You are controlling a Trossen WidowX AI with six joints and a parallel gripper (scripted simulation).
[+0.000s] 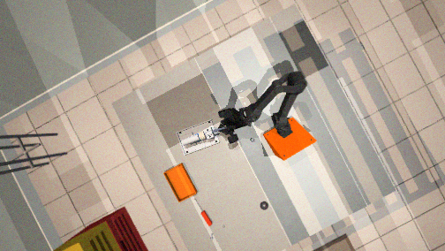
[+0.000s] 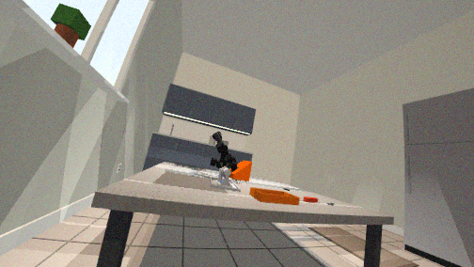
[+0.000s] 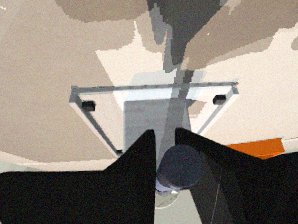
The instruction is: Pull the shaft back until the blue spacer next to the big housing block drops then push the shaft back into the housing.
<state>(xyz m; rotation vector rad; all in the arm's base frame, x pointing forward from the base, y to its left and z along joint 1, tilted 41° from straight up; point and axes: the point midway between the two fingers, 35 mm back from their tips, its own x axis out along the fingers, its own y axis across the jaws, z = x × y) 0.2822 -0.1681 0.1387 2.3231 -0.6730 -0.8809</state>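
Note:
A white base plate (image 1: 188,152) (image 2: 233,189) (image 3: 150,89) with dark bolts in its corners lies on the table. A pale grey housing block (image 3: 142,122) stands on it in the wrist view. My gripper (image 1: 219,130) (image 3: 164,135) is at the plate's right end in the top view, shut on the shaft. The shaft's dark round end (image 3: 180,166) shows beside the fingertips in the wrist view, with a small pale blue part just below it. The fingers hide much of the shaft. The separate spacers are too small to tell apart, so I cannot tell whether the blue spacer is on the shaft.
An orange tray (image 1: 180,182) (image 2: 275,196) sits on the table near the plate. A red-orange piece (image 1: 206,218) (image 2: 310,199) lies beyond it. A dark ring (image 1: 264,203) lies farther along the table. The arm's base stands by an orange wedge block (image 1: 290,143) (image 2: 244,171).

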